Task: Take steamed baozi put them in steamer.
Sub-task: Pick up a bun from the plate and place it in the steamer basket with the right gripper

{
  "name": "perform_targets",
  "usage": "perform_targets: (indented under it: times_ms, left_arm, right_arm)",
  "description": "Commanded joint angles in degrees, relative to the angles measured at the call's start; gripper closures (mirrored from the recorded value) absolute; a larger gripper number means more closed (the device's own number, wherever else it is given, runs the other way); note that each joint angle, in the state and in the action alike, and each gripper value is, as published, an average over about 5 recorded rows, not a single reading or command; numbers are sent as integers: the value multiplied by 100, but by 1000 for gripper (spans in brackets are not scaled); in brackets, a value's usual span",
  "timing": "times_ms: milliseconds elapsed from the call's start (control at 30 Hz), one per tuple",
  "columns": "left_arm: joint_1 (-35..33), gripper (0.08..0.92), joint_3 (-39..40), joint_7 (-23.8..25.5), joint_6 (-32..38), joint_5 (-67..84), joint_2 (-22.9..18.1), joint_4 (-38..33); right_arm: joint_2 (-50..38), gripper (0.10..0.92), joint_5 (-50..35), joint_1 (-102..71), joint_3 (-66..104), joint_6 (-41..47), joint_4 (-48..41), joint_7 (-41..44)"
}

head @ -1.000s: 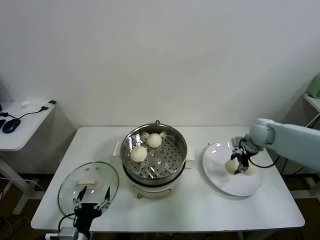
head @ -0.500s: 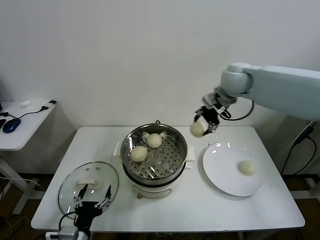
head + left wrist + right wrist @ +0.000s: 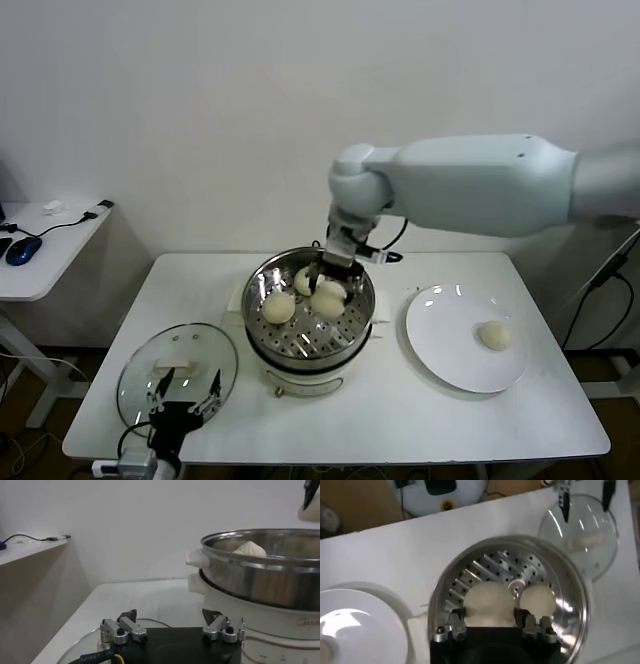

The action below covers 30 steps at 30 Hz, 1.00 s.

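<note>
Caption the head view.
Right claw holds a baozi over the steamer; one remains on the plate.

Shiny steel steamer (image 3: 352, 322) holds two cream-white baozi (image 3: 279, 307) on its perforated tray; another baozi (image 3: 494, 336) lies apart.

A white table (image 3: 400, 420) carries three things directly. The steamer (image 3: 310, 345), a shiny steel pot on a cream-white base, stands near the middle, closer to the far edge. A round glass lid (image 3: 176, 372) with a white handle lies flat by the near left corner. A flat white plate (image 3: 445, 350) sits toward the right edge, well apart from the lid and just beside the steamer.
</note>
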<state>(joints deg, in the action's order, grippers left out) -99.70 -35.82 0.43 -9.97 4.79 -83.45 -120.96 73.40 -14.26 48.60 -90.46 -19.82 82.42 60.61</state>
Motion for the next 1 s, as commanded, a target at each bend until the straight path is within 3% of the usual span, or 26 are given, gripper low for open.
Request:
perform_targets:
  times_ms: [33,600,867,1000]
  left_arm:
    - [10,177,-9,-1,-5,11,0,27]
    - [2,177,-13,-11,18,35,-18,25]
    - [-27,177,-13,-18,37,34,-26,-3]
    - [-37,177,3,-16,48,28,-28,-16]
  right_arm:
    - [791,372,659,-767,76,-630,-417,-7]
    - [1045,370,853,-1279,60,-680,-1039,-63]
    - [906,221,488,-1023,231,-758,-1126,-58]
    - [568,204,-5,-518,321,-841,-1094,297]
